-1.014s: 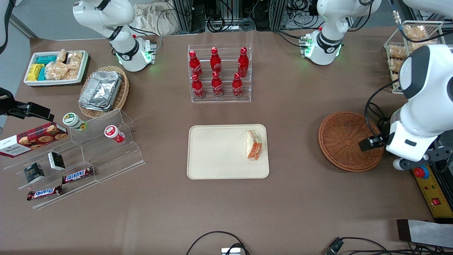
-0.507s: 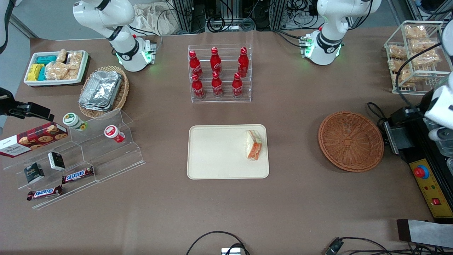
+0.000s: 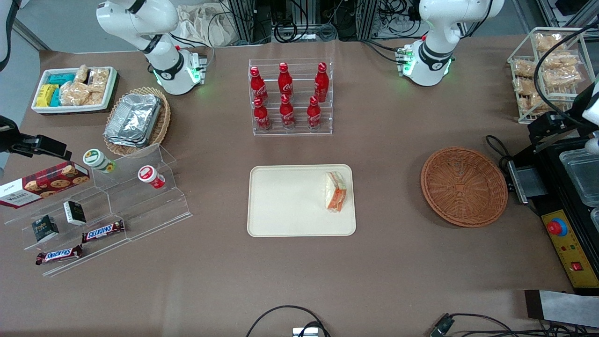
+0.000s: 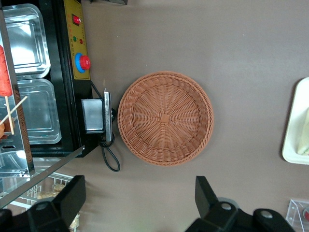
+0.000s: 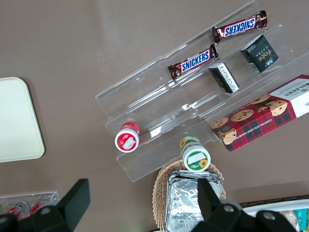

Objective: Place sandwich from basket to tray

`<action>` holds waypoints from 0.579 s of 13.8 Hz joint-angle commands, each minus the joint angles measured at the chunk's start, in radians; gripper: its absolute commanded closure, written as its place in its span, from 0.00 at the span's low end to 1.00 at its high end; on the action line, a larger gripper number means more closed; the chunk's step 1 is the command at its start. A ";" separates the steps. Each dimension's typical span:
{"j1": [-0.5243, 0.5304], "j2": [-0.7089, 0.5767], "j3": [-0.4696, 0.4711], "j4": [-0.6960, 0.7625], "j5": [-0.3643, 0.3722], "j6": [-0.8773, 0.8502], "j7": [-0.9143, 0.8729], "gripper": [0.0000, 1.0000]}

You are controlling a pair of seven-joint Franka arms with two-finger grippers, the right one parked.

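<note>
The sandwich point(image 3: 336, 191), a wrapped white wedge with orange and green filling, lies on the cream tray point(image 3: 290, 201), near the tray's edge that faces the basket. The round reddish-brown basket point(image 3: 463, 186) stands empty toward the working arm's end of the table. In the left wrist view my gripper point(image 4: 139, 186) hangs open, high above the bare table beside the basket point(image 4: 165, 118), with nothing between its fingers. A strip of the tray's rim point(image 4: 293, 130) also shows in that view. In the front view only part of the arm point(image 3: 590, 105) shows at the table's end.
A black machine with a red button point(image 3: 557, 228) stands close beside the basket. A wire rack of snack bags point(image 3: 547, 70) is farther from the camera. A clear rack of red bottles point(image 3: 291, 96) stands past the tray. An acrylic stand point(image 3: 107, 206) lies toward the parked arm's end.
The left arm has drawn away from over the basket's edge toward its own end of the table, mostly leaving the front view. The sandwich, tray and basket have not moved.
</note>
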 commanded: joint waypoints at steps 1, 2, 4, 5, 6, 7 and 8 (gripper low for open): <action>-0.003 -0.044 0.009 -0.019 -0.024 -0.039 0.081 0.00; -0.003 -0.056 0.030 -0.018 -0.059 -0.053 0.107 0.00; -0.003 -0.070 0.049 -0.016 -0.097 -0.079 0.115 0.00; -0.003 -0.070 0.049 -0.016 -0.100 -0.088 0.113 0.00; -0.005 -0.070 0.049 -0.011 -0.099 -0.094 0.112 0.00; -0.005 -0.068 0.049 -0.008 -0.094 -0.094 0.113 0.00; -0.007 -0.067 0.049 -0.010 -0.090 -0.093 0.113 0.00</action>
